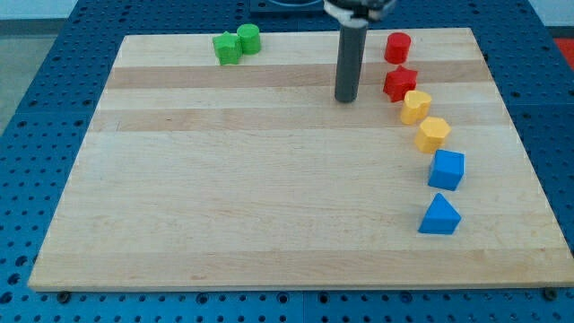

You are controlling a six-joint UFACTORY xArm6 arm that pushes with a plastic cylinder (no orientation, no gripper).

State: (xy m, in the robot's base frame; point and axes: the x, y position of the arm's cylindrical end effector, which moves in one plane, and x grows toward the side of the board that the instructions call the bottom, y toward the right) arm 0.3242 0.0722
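My tip (346,98) rests on the wooden board (269,179) near the view's top, right of centre. It touches no block. Nearest is the red star block (400,83), a short way to its right. Above that sits a red cylinder (398,47). Below the star, a yellow heart-shaped block (415,106) and a yellow hexagon (434,134) run down toward the right. Further down lie a blue cube (447,170) and a blue triangular block (439,215).
A green star-shaped block (227,48) and a green cylinder (248,38) touch each other at the view's top left. Around the board lies a blue perforated table (36,108).
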